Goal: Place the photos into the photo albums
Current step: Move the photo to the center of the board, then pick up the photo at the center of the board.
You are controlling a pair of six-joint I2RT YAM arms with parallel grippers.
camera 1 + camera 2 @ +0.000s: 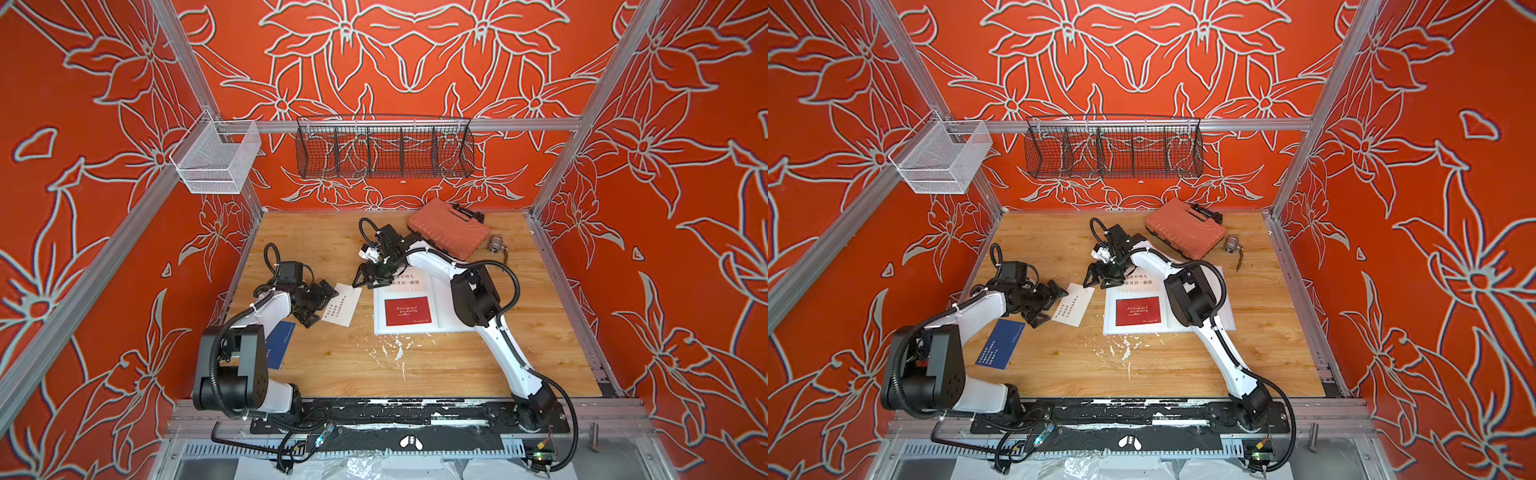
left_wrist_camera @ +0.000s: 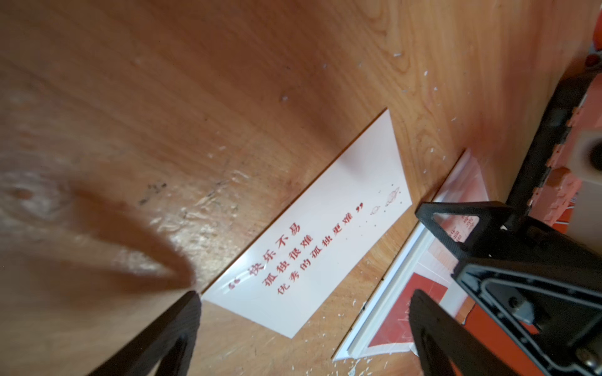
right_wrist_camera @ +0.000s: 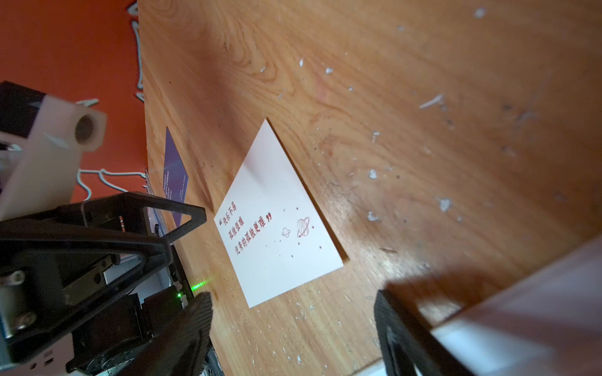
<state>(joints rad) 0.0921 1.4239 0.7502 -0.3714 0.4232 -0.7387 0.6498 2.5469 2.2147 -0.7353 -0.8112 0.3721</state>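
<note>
The white photo album (image 1: 438, 307) (image 1: 1109, 316) lies flat mid-table, with a dark red photo (image 1: 407, 311) (image 1: 1138, 311) resting on it. A white photo with red Chinese text (image 1: 343, 305) (image 2: 325, 228) (image 3: 277, 211) lies on the wood just left of the album. A navy photo (image 1: 280, 345) (image 1: 1000, 345) lies further left, partly under the left arm. My left gripper (image 1: 322, 305) (image 2: 304, 302) is open and empty at the white photo's left edge. Over the album's far left corner, my right gripper (image 1: 368, 284) (image 3: 293, 302) hovers open and holds nothing.
An orange ribbed case (image 1: 446, 235) and a small metal fitting (image 1: 495, 243) sit at the back right. A black wire basket (image 1: 384, 149) and a white mesh basket (image 1: 216, 162) hang on the frame. White flecks (image 1: 395, 349) litter the wood in front of the album.
</note>
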